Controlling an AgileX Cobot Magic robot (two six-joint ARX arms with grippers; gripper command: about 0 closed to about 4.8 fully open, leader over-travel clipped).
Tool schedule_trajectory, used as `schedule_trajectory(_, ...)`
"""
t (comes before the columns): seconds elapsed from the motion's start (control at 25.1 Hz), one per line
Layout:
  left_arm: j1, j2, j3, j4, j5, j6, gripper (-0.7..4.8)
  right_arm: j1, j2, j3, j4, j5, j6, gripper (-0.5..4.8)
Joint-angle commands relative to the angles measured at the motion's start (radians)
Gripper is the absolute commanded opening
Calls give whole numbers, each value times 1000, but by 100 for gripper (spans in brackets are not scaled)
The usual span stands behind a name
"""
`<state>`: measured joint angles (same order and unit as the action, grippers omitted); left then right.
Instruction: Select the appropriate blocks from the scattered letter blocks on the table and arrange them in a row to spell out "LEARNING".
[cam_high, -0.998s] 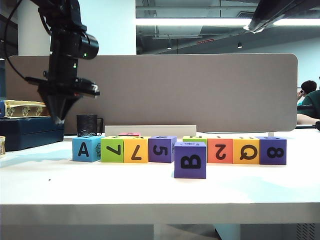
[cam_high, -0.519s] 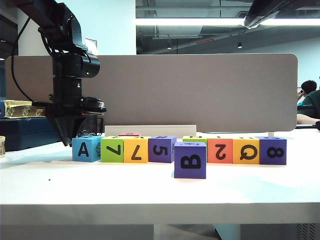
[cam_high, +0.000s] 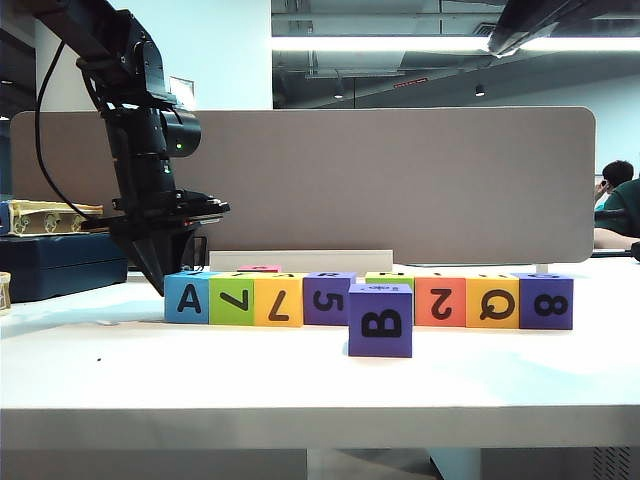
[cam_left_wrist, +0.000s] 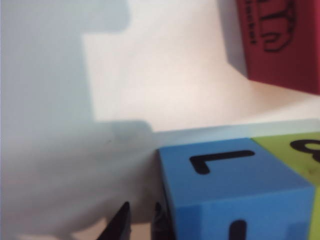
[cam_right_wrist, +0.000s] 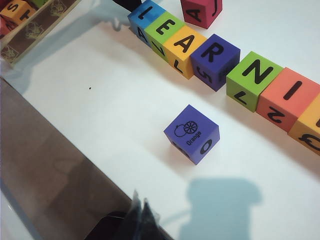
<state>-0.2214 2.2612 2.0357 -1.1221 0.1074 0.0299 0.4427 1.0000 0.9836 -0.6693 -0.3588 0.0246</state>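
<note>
Left pincer (cam_high: 158, 282) nearly closed, empty, against blue block (cam_high: 187, 298); right pincer (cam_right_wrist: 141, 204) closed, empty, above table (cam_high: 320, 385)

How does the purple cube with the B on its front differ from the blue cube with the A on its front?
The purple B cube stands alone, nearer the front edge of the table; the blue A cube ends the row. The shut left gripper is beside the blue cube; nothing is near the purple one. The right gripper hangs away from both. Both cubes look the same size.
</note>
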Motion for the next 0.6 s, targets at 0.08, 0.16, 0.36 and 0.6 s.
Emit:
schedule_trajectory(0.08,-18,-3,1,-5,28,-11,48,1,-2,4,16,1,-3,-2)
schedule_trajectory(0.16,-26,-3,1,-2,28,-22,48,1,-2,4,16,1,-3,-2)
schedule_trajectory(0.36,-42,-3,1,22,-2,-32,48,1,-2,4,15,1,-3,-2)
schedule_trajectory(0.6,-39,-10,3,16,-187,-44,49,1,-2,4,16,1,-3,-2)
